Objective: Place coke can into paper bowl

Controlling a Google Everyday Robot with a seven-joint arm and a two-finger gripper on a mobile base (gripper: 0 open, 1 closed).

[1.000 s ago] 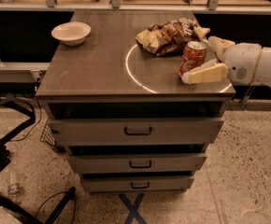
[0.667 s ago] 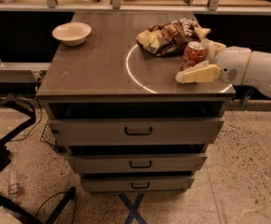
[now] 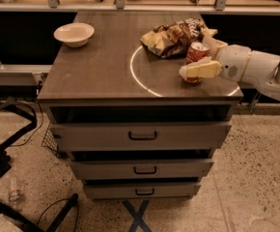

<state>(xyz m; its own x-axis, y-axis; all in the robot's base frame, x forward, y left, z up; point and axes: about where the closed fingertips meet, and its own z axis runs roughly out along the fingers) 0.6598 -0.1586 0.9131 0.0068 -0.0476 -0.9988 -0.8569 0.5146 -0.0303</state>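
Coke can [image 3: 198,57] upright, long axis vertical; gripper [image 3: 194,53] around it.

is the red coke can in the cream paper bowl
No, the red coke can stands at the tool, far from the empty cream paper bowl.

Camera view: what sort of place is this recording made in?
Probably a robot test lab, not a home: a grey three-drawer cabinet serves as table, a blue tape cross marks the speckled floor. The white claw is at the small red coke can on the cabinet's right side.
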